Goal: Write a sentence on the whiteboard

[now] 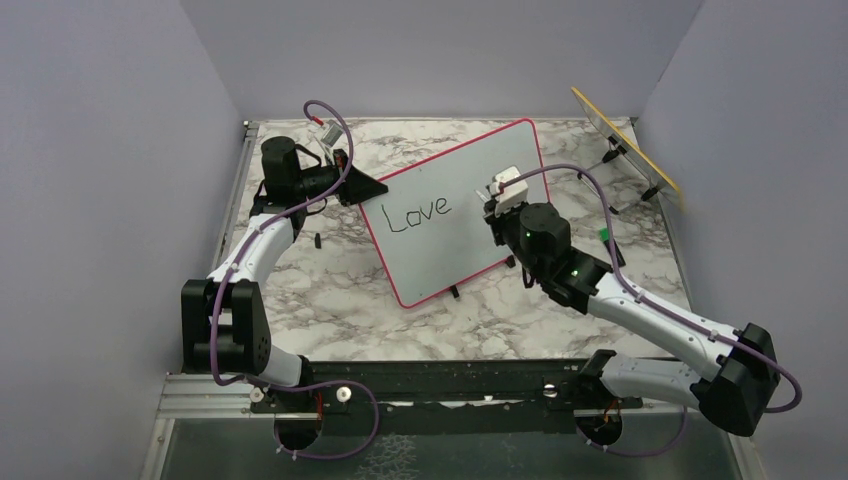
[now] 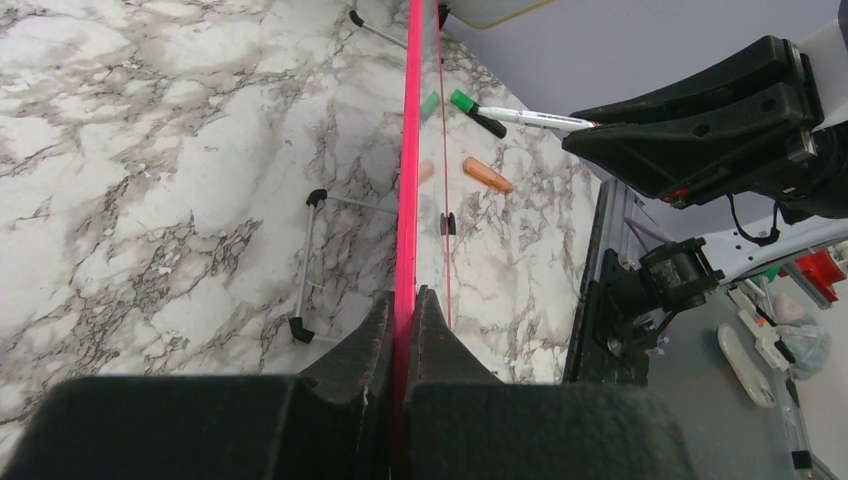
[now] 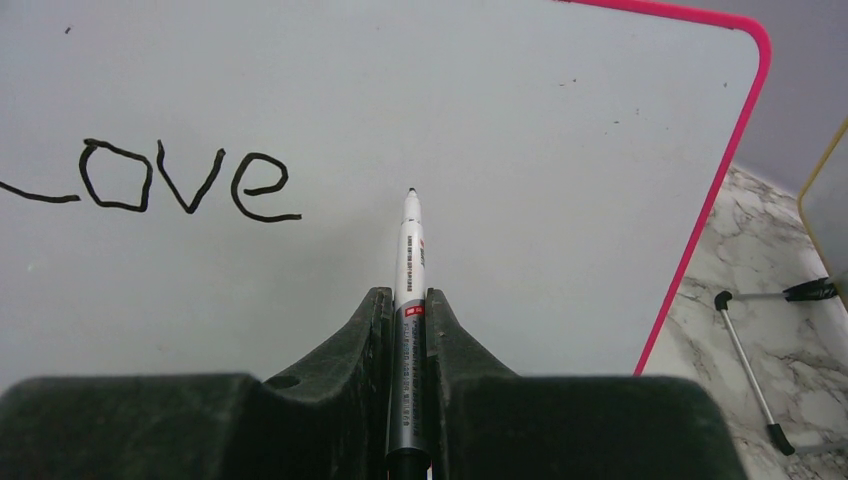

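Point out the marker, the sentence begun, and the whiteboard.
marker (image 3: 409,260), right wrist view, white barrel.
sentence (image 1: 421,211), top external view, letter v of "Love".
whiteboard (image 1: 472,165), top external view, bare white face.

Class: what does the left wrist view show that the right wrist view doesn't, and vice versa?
Left wrist only: the left fingers clamped on the pink-framed white whiteboard's edge, and an orange cap. Right wrist only: the black handwritten word "Love", beside the white marker in the right fingers. Both: that whiteboard, the marble tabletop, the yellow-edged panel.
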`<state>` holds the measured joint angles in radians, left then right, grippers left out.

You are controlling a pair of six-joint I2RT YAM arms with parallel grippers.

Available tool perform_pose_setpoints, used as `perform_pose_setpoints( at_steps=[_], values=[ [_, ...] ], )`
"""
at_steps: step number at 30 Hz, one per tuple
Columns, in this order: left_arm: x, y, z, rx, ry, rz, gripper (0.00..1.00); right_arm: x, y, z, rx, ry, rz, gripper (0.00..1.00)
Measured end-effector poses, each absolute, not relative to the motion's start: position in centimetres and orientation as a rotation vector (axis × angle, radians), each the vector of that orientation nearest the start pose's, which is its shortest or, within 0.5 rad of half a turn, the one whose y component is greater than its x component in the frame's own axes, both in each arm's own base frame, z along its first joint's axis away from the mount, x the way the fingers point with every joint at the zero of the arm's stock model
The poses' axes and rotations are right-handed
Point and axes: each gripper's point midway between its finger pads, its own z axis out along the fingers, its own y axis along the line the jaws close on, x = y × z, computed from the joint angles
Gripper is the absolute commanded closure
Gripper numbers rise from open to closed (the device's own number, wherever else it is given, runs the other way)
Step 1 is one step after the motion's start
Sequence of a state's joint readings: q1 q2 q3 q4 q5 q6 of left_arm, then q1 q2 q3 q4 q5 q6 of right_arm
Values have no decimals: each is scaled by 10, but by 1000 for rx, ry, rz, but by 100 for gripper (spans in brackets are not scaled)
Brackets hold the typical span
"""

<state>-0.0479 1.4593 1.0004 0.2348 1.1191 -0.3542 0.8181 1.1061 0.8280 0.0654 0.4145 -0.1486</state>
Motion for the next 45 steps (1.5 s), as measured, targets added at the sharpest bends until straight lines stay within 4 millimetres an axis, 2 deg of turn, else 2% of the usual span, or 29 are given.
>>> perform_pose_setpoints(
  at_steps=[25,45],
  values=[
    [354,-181,252,565,1759,-1275,100,321,222,253,-515,1650,175,99],
    [353,-181,252,567,1759,-1276,100,328,227,237,-541,1680,174,99]
  ],
)
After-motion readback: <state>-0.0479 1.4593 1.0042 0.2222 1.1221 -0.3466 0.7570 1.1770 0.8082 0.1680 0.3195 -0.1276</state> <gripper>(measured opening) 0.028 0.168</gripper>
